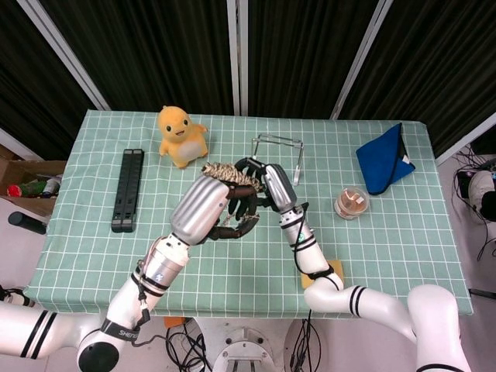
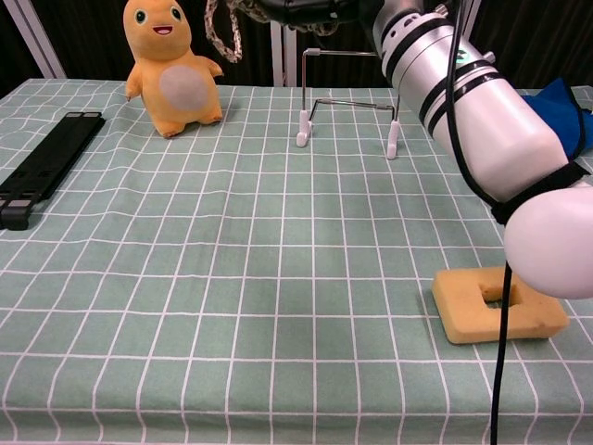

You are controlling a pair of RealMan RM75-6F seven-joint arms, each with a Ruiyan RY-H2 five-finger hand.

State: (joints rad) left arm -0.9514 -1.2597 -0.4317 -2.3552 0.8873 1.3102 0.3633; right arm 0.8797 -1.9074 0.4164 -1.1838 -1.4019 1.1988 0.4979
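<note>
Both hands are raised together above the middle of the table. My right hand (image 1: 260, 180) grips a ball of braided jute rope (image 1: 227, 173), which lies across the top of my left wrist. Higher up, my left hand (image 1: 237, 211) has its dark fingers curled around the rope's free end. In the chest view a slack loop of the rope (image 2: 219, 30) hangs at the top edge, and my right forearm (image 2: 463, 102) crosses the upper right. Most of both hands is cut off there.
A yellow plush toy (image 1: 180, 133) sits at the back left, a black bar (image 1: 127, 190) lies along the left side. A wire stand (image 1: 277, 151) is behind the hands. To the right are a jar (image 1: 351, 202), a blue cloth (image 1: 384, 159) and a yellow sponge (image 2: 500, 306).
</note>
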